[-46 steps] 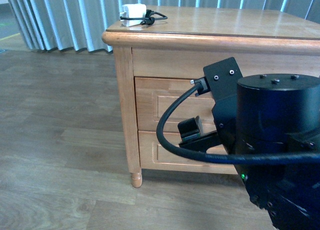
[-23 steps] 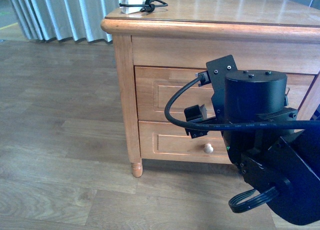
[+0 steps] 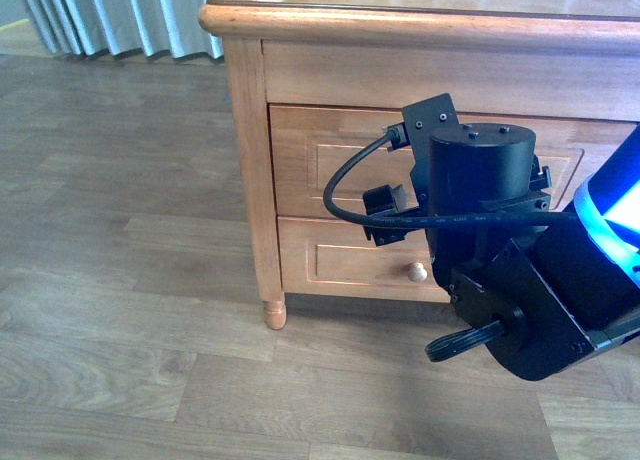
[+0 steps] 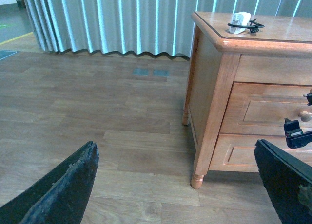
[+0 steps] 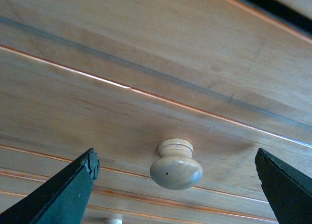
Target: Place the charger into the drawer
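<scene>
The charger (image 4: 241,22) is a small white block with a thin black cord curled up beside it. It sits on the chest of drawers (image 4: 287,31), near the far left corner. Under it, the top drawer (image 3: 335,175) is shut. The left claw (image 4: 174,151) hangs over the wood floor (image 4: 97,112), wide open, with nothing in it. The black right arm (image 3: 480,190) reaches up to the drawer front. The right claw (image 5: 174,156) is wide open too. The round pale knob (image 5: 176,165) sits between its fingers and does not touch them.
</scene>
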